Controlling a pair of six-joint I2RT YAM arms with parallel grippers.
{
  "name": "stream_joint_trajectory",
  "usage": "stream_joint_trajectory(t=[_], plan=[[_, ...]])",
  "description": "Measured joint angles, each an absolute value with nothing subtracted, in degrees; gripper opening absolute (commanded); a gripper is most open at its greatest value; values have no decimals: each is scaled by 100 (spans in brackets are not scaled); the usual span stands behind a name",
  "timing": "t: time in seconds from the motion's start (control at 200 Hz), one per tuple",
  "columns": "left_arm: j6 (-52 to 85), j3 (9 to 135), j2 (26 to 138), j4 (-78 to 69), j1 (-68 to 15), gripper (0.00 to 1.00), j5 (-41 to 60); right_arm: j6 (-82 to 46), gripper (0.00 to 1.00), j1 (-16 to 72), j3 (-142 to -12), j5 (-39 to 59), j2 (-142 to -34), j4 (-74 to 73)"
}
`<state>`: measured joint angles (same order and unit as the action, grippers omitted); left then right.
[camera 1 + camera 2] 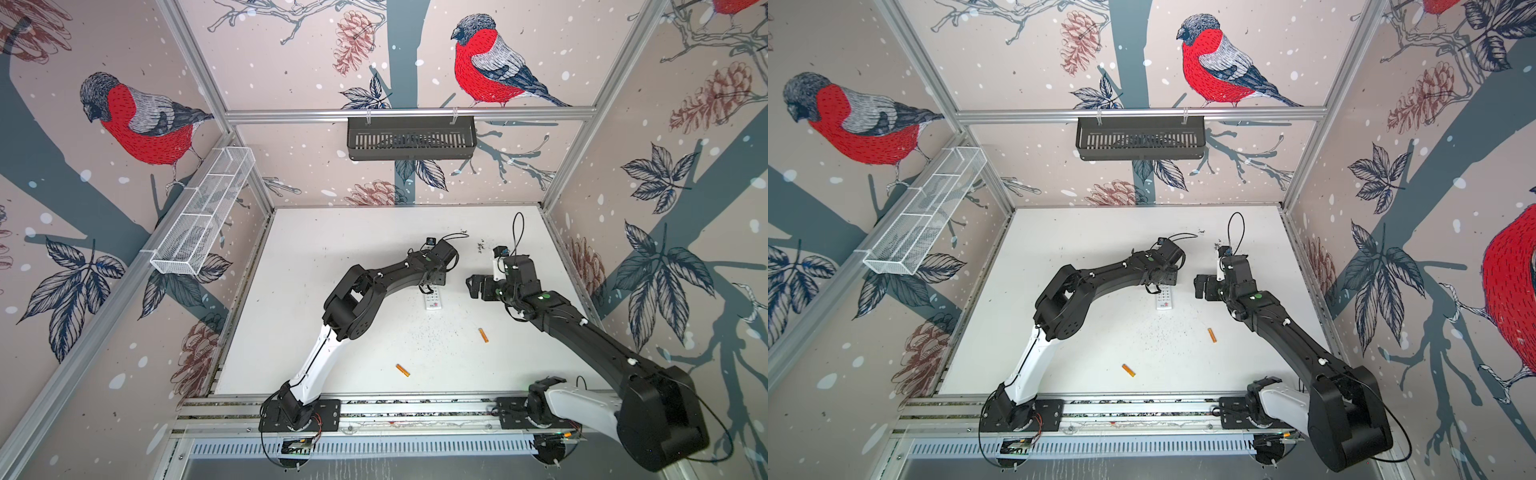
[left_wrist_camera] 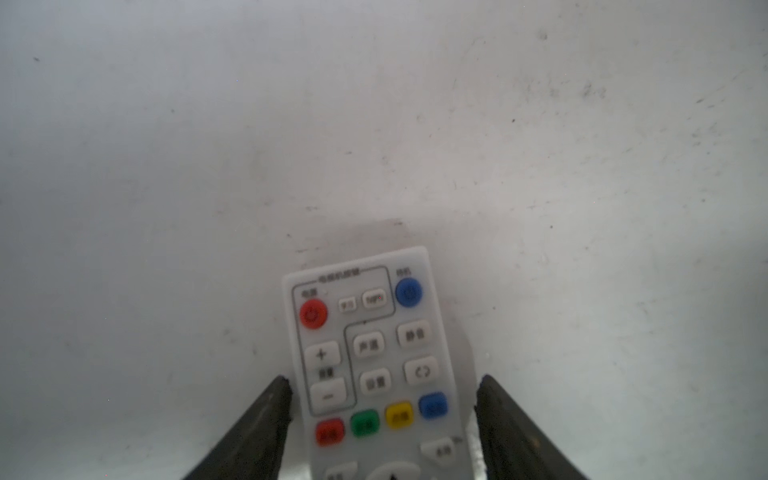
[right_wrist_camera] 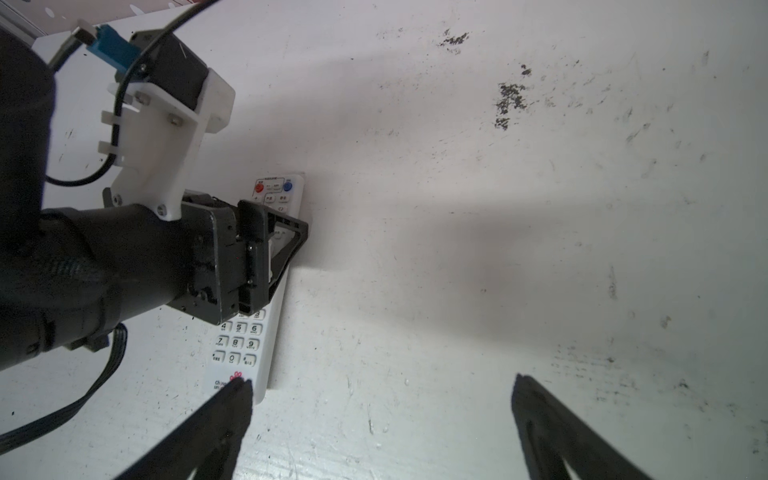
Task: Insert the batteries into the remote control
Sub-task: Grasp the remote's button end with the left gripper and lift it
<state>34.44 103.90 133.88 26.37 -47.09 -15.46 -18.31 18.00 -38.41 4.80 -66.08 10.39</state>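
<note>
Two orange-gold batteries lie loose on the white table (image 1: 332, 257). The nearer battery (image 1: 402, 370) and the farther battery (image 1: 482, 335) are well apart, both short of the single white remote control (image 1: 433, 302). The remote lies face up. Digit keys 4 to 9 and 0 are readable, and print starting "Ch" sits by the red logo at its near end. The far end has plus and minus keys and four coloured keys in a row. The left gripper (image 2: 382, 384) straddles it unclamped, with one finger at an edge and the other just off. The right gripper (image 3: 382, 382) gapes empty beside it. Beyond, one black basket (image 1: 411, 137) and one white mesh basket (image 1: 203, 216) hang on the walls.
</note>
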Motion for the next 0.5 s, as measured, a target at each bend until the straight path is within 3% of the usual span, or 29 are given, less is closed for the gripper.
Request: stream_joint_trajectory(t=[0.31, 0.5], plan=[[3433, 10313, 13399, 2499, -4720, 55, -1806, -1831, 100, 1800, -3785, 526, -6608, 1020], [3242, 9354, 12770, 2062, -4685, 50, -1599, -1828, 99, 1800, -3621, 727, -6635, 845]])
